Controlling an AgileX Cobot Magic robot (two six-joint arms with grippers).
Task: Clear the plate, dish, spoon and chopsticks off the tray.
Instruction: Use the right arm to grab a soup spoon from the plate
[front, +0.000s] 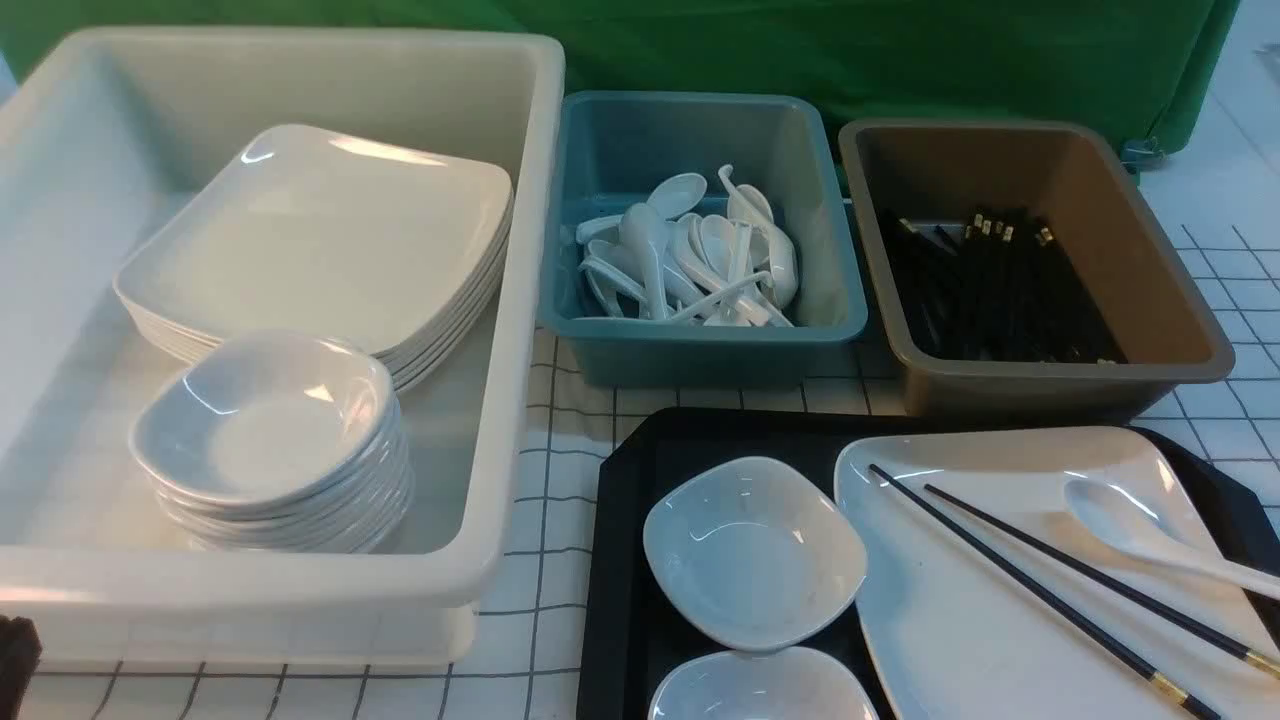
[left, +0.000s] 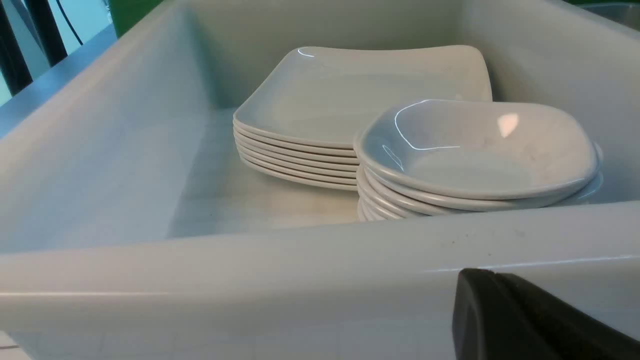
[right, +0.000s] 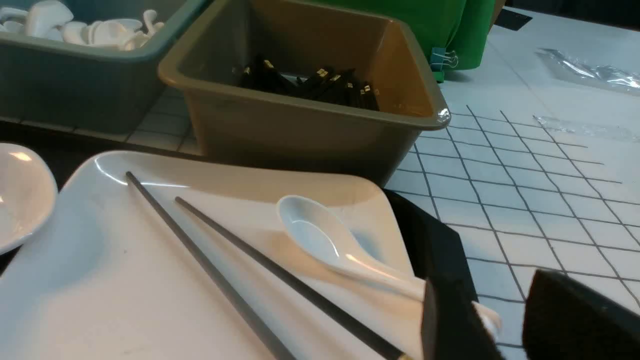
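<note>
front view: plate (front: 960, 640) sits on the tray (front: 620, 600), with chopsticks (front: 1040, 587) and spoon (front: 1120, 520) on it. left wrist view: my left hand (left: 495, 290) is closed, low, facing the white tub (left: 250, 280). right wrist view: my right hand (right: 485, 300) is parted, near the spoon's handle.

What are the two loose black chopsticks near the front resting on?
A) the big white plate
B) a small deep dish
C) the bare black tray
A: the chopsticks lie diagonally across the plate, next to the spoon.

Chopsticks (front: 1040, 588) & spoon (front: 1160, 548) lie on plate (front: 950, 620) on tray (front: 620, 560), w/ dish (front: 750, 550) left of plate.
</note>
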